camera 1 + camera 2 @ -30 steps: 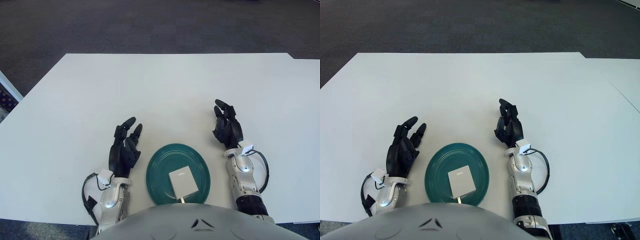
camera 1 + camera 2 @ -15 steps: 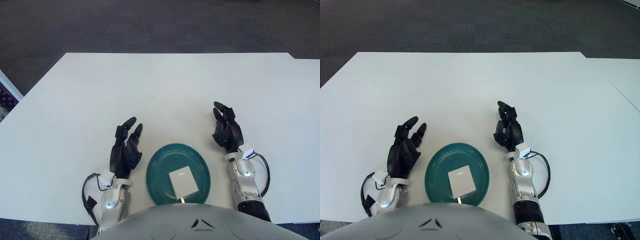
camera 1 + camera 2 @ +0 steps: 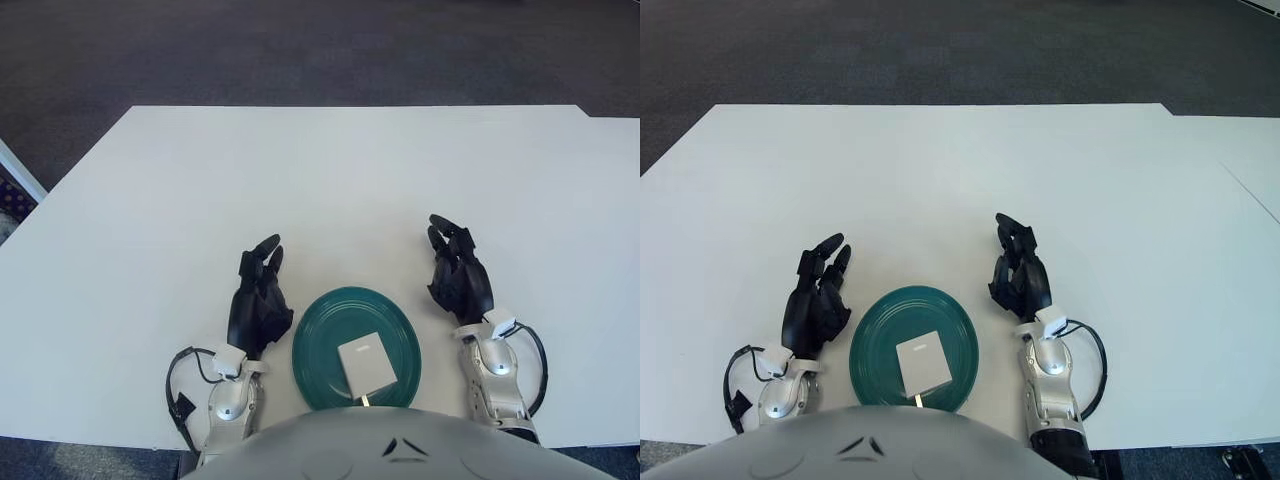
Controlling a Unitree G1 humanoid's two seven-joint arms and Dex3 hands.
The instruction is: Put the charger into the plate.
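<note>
A white square charger (image 3: 364, 360) lies flat inside the dark green plate (image 3: 325, 330) at the near edge of the white table, its plug end toward me. My left hand (image 3: 260, 297) rests just left of the plate, fingers relaxed and empty. My right hand (image 3: 457, 274) rests just right of the plate, fingers relaxed and empty. Neither hand touches the plate or the charger.
The white table (image 3: 330, 180) stretches far ahead and to both sides. Dark carpet floor (image 3: 300, 50) lies beyond its far edge. My own grey torso (image 3: 390, 450) hides the table's near edge below the plate.
The right hand has drawn back slightly toward me. The left hand has turned slightly. The charger and plate have not moved.
</note>
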